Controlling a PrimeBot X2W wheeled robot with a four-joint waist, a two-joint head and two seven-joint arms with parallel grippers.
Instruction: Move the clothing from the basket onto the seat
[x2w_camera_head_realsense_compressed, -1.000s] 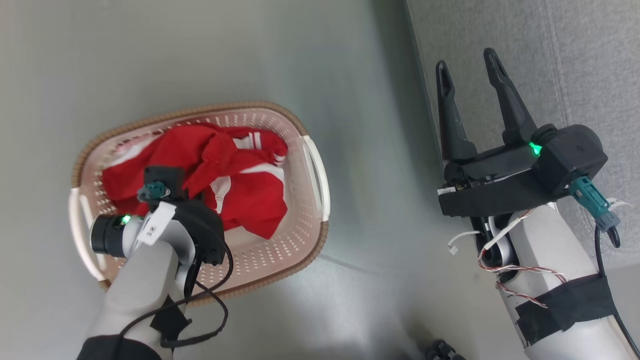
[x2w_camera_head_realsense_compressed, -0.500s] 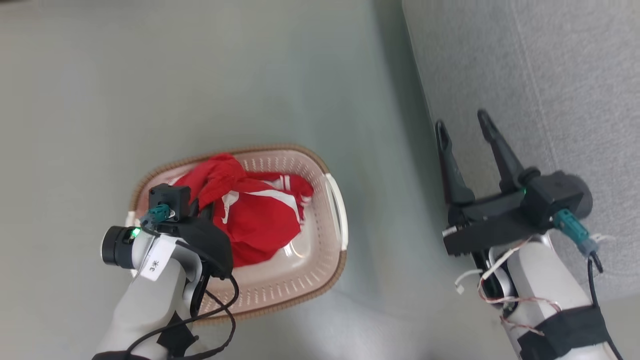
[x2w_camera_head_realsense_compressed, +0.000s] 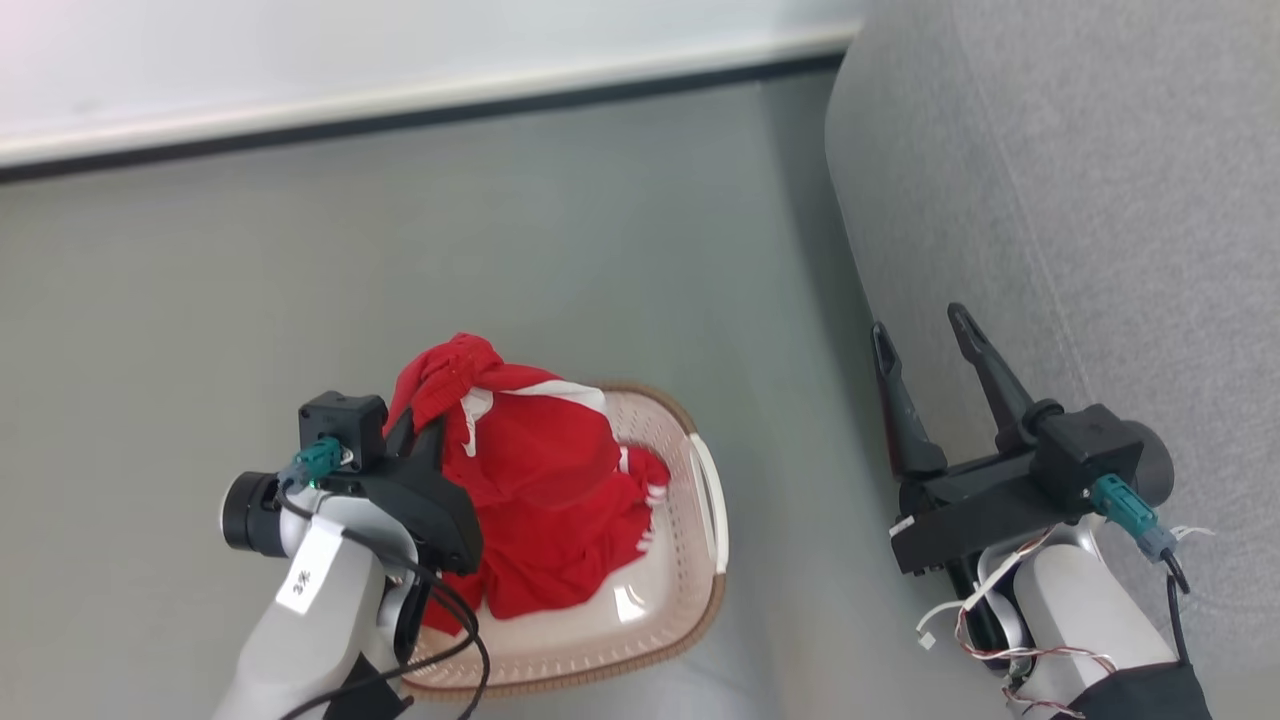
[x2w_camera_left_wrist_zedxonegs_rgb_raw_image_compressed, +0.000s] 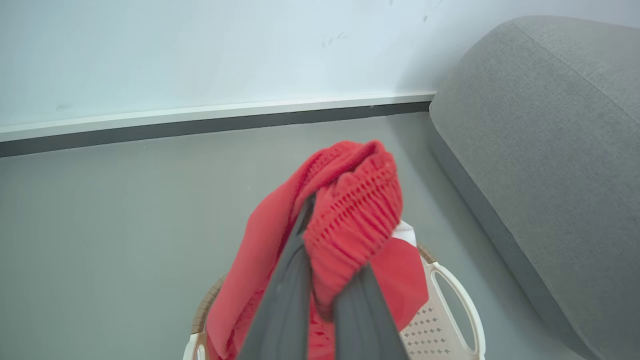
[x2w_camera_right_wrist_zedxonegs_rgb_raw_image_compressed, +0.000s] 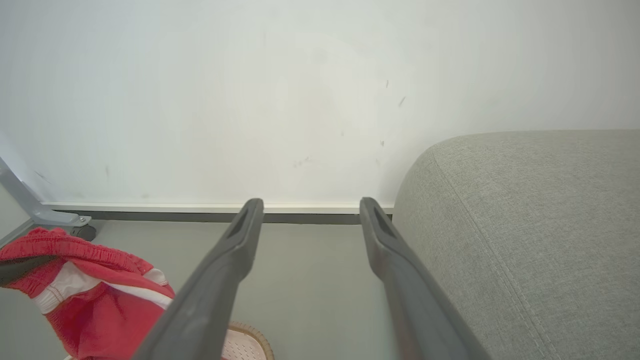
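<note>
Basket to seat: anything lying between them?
Nothing: only bare grey floor separates the basket from the seat, plain in the head view and the left wrist view.

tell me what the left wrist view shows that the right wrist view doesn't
Left wrist view: the left gripper shut on the clothing, on its ribbed band, seen close up, and a white handle of the basket. Right wrist view: the open right gripper, empty, and a grey leg by the wall. Both: the red clothing, the basket's rim, the grey seat, floor, wall and baseboard.
</note>
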